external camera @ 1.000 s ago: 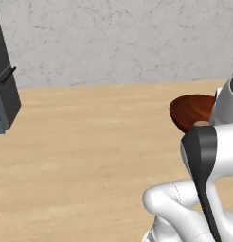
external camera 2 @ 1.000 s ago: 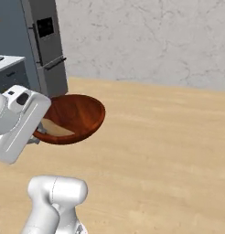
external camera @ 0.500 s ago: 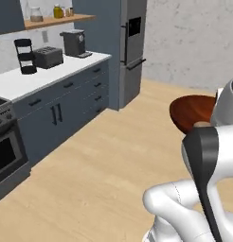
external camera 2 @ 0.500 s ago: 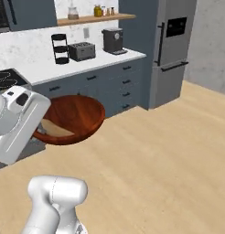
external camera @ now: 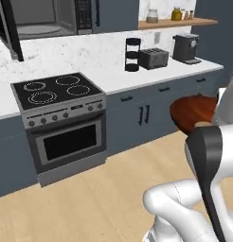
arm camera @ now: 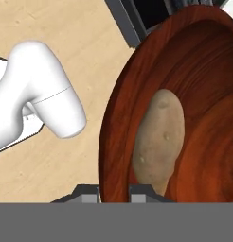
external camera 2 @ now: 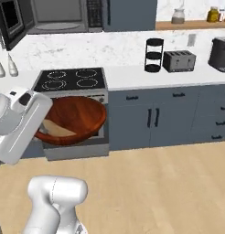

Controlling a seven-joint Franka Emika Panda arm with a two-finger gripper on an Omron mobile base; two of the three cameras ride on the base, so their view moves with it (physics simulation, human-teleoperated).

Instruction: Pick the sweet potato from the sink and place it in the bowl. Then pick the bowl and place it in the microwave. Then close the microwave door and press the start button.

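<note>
- Bowl (external camera 2: 75, 118) rides in the air at the end of the arm, above the wooden floor (external camera 2: 169, 183), with the sweet potato (arm camera: 158, 142) lying inside it against the near wall.
- Gripper (arm camera: 114, 191) looks clamped on the bowl's near rim: in the hand view 1 dark fingertip sits outside the rim and 1 inside, with the wall of the bowl between them.
- Sweet potato's long axis runs away from the fingertips toward the far rim, tilted a little to one side; it rests on the bowl's inner slope, close to the inside finger.
- Microwave (external camera 2: 59, 16) sits high on the wall above the stove (external camera 2: 71, 82), its cavity exposed, and the microwave door (external camera 2: 9, 20) swung out to the left.
- Key relation, as I read it: the microwave lies up and ahead of the carried bowl, so the coming move calls for a lift and a forward reach over the stove.
- In the right base view the bowl hangs in front of the oven face, well below the microwave opening; in the left base view the bowl (external camera: 192, 113) sits at the right edge, with the microwave (external camera: 45, 19) far to its upper left.
- Open door stands to the left of the cavity, so an approach from straight ahead or slightly right looks the cleaner line.
</note>
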